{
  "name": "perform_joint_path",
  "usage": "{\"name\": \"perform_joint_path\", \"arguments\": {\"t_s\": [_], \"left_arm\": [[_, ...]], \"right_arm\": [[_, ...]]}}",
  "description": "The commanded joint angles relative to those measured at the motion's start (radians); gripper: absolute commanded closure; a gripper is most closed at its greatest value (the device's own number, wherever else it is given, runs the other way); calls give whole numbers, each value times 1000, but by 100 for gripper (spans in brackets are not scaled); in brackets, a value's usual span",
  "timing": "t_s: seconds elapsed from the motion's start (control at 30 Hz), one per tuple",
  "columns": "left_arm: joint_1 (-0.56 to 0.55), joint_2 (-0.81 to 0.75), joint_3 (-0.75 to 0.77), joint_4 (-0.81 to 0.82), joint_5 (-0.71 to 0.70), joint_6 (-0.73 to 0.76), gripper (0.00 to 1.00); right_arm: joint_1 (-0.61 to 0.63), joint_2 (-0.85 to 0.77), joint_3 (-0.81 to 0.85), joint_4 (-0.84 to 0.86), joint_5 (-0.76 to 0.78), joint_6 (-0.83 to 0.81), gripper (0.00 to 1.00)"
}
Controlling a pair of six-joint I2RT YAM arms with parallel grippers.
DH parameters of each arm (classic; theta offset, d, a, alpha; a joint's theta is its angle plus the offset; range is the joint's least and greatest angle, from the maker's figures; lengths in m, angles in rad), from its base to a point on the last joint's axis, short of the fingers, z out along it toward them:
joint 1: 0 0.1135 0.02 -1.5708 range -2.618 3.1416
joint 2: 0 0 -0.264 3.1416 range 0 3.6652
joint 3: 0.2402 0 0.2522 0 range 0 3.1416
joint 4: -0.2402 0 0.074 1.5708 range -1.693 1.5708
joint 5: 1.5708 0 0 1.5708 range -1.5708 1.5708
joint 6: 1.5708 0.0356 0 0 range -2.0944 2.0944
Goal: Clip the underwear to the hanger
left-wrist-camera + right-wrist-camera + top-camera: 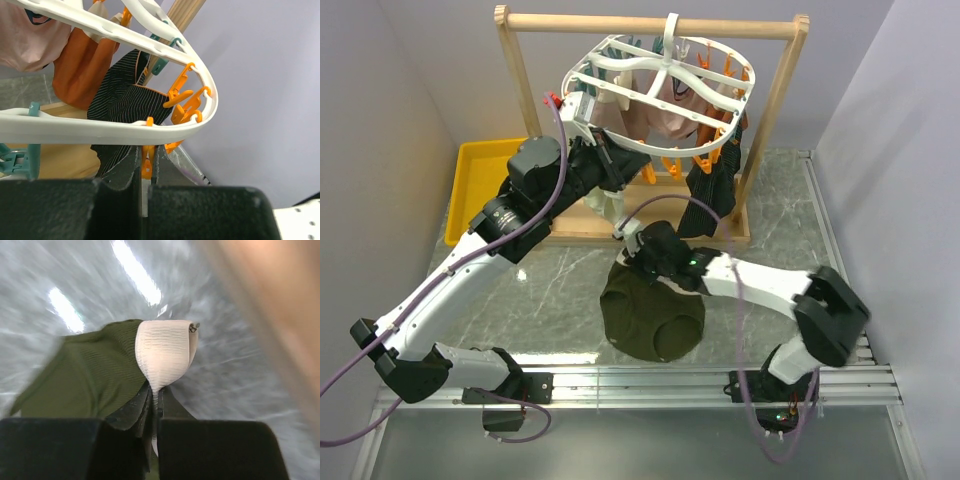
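A white oval hanger [660, 95] is hung by its hook from a wooden rail [650, 22] and is seen tilted; orange and teal clips are ranged along its rim; a pinkish garment [665, 115] and a black garment [712, 190] are hung beneath it; the left gripper [612, 160] is held up at its near-left rim; the right gripper [628, 252] is set at the upper edge of the dark olive underwear [655, 320], which is spread out, with that edge lifted off the marble table [780, 230]; a yellow tray [480, 170] is seen at the back left.
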Motion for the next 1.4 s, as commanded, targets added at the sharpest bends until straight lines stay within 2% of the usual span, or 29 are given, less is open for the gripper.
{"name": "perform_joint_path", "arguments": {"t_s": [0.0,0.23,0.53,0.83,1.07,1.13,1.37], "left_arm": [[13,-27,-8,26,-9,-11,100],[14,-35,-16,20,-9,-6,100],[19,-39,-30,9,-9,9,100],[17,-41,-37,-1,10,19,100],[19,-32,-31,-3,25,22,100],[19,-32,-31,0,28,23,100],[17,-30,-34,9,36,26,100]], "right_arm": [[9,-182,-35,45,16,-151,100],[16,-438,-100,22,25,-349,100],[35,-602,-89,-51,79,-583,100],[62,-626,-23,-33,198,-791,100],[77,-633,-49,82,316,-955,100],[82,-629,-48,139,338,-979,100],[86,-613,-26,179,376,-1057,100]]}}
